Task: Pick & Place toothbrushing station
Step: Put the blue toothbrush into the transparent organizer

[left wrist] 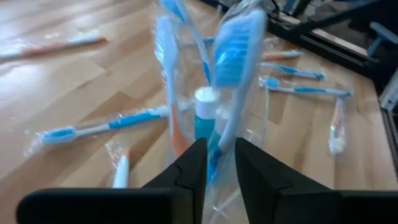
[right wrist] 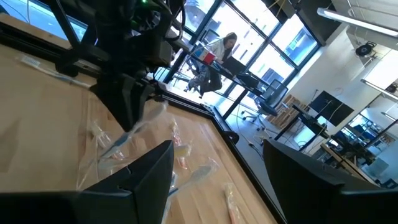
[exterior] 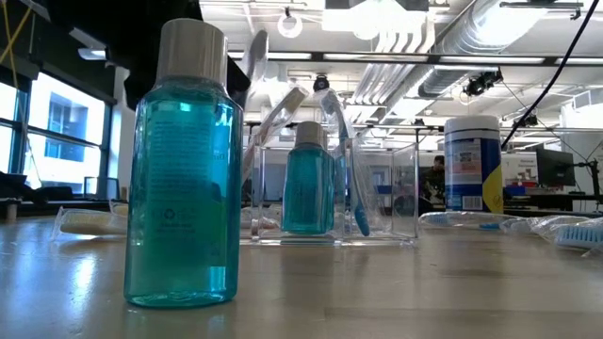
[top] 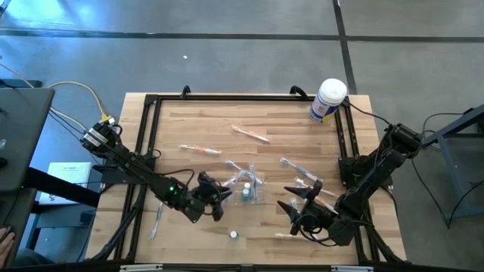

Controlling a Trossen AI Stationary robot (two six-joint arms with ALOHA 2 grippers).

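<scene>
From above, the clear toothbrushing station [top: 246,185] stood mid-table [top: 302,128] by the left tool [top: 214,202], whose fingers were slightly apart, the right tool [top: 293,214] spread wide; low down, it [exterior: 330,193] held toothbrushes [exterior: 353,169] and a blue bottle [exterior: 308,179].

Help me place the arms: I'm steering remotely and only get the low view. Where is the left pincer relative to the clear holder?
Observer: From above, the left pincer is right beside the toothbrushing station, on the left arm's side of it.
Operator: And the right one?
Observer: The right pincer hangs open on the station's other side, apart from it, with nothing between its fingers.
Operator: What is the left pincer facing?
Observer: Its wrist camera shows a wrapped blue toothbrush standing in the station directly ahead of it.
</scene>
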